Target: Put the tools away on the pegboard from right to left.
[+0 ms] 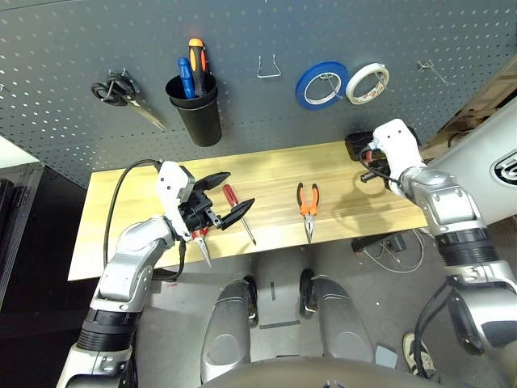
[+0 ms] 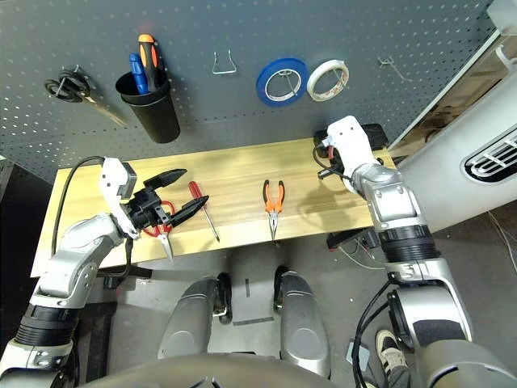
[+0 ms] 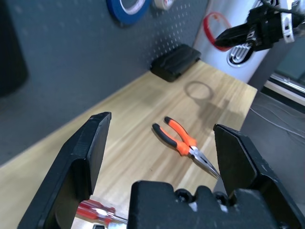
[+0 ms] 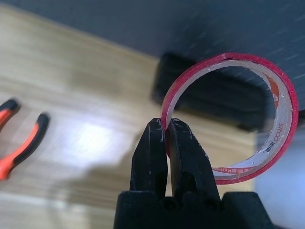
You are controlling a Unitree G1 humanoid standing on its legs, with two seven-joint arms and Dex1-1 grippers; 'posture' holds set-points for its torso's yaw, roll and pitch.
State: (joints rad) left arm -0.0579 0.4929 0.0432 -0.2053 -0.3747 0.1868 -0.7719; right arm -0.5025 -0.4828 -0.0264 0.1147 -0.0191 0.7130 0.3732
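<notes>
1. The black cup (image 1: 199, 109) on the pegboard (image 1: 73, 56) holds blue- and orange-handled tools.
2. Right of the cup hang blue tape (image 1: 321, 84) and white tape (image 1: 367, 82).
3. Below the cup, the wooden table (image 1: 266, 174) carries pliers (image 1: 308, 204) and a screwdriver (image 1: 236, 208).
4. The right gripper (image 4: 167, 138) pinches the red tape ring (image 4: 281, 124); the left gripper (image 1: 226, 196) is spread, empty.

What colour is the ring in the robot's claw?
Red. The tape ring shows best in the right wrist view.

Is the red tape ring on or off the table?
Off. The right gripper has its jaws shut on the red tape ring, holding it in the air above the table.
</notes>
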